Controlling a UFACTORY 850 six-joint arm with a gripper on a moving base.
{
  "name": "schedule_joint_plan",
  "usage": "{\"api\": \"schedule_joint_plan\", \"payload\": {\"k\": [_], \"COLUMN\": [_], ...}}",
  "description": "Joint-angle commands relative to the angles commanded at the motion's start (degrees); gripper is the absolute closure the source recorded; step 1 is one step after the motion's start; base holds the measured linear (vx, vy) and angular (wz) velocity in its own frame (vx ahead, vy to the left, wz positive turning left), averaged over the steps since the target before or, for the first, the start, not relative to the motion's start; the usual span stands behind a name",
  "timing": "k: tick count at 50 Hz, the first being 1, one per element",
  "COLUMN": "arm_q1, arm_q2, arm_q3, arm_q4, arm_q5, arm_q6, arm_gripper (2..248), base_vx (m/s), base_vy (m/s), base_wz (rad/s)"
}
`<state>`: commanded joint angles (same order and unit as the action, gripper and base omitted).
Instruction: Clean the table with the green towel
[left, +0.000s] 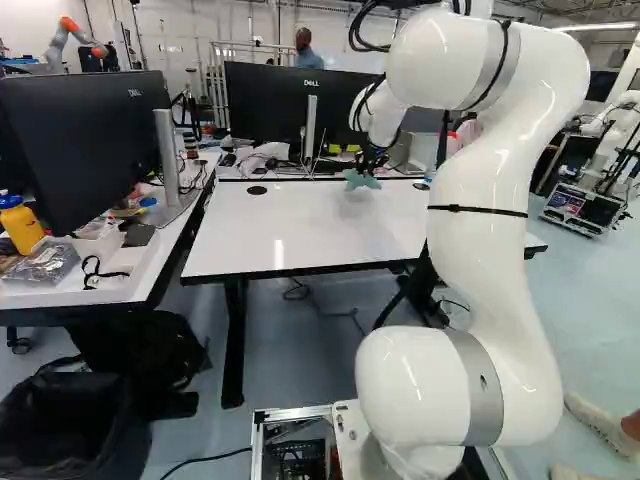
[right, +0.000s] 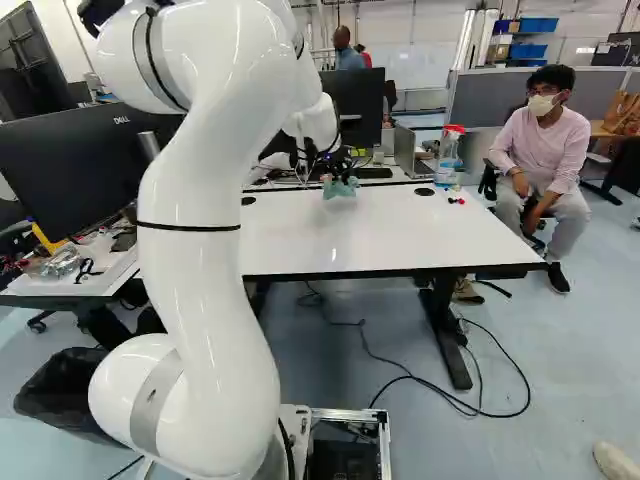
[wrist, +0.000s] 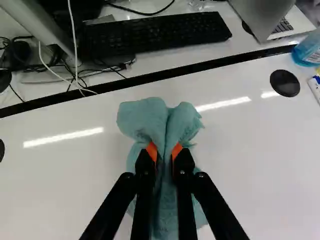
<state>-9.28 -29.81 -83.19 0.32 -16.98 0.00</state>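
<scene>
At the left of the left base view, a screen stands on a side desk, outside the job. The white bench fills the middle, and the green towel is above its far part, just right of the upper middle. The pincer is clamped on the towel, bunching it between its two pads; whether the cloth touches the bench I cannot tell. The arm rises at the right.

In the upper right of the right base view, a spray bottle stands by the bench's far edge, with small red things near it.

The step in hand looks like wiping. The next move likely calls for light downward pressure and a level sweep, clear of the bottle and red things.
</scene>
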Motion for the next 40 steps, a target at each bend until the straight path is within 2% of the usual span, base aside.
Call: {"api": "schedule_joint_plan", "payload": {"k": [27,40], "arm_q1": [3.91,4.05], "arm_q2": [-3.41,-3.62], "arm_q3": [-4.56,-4.85], "arm_q4": [0.00,0.00], "arm_q5": [0.00,0.00], "arm_q6": [0.00,0.00], "arm_gripper": [199,199], "base_vx": [0.000,0.000], "base_vy": [0.000,0.000], "base_wz": [0.000,0.000]}}
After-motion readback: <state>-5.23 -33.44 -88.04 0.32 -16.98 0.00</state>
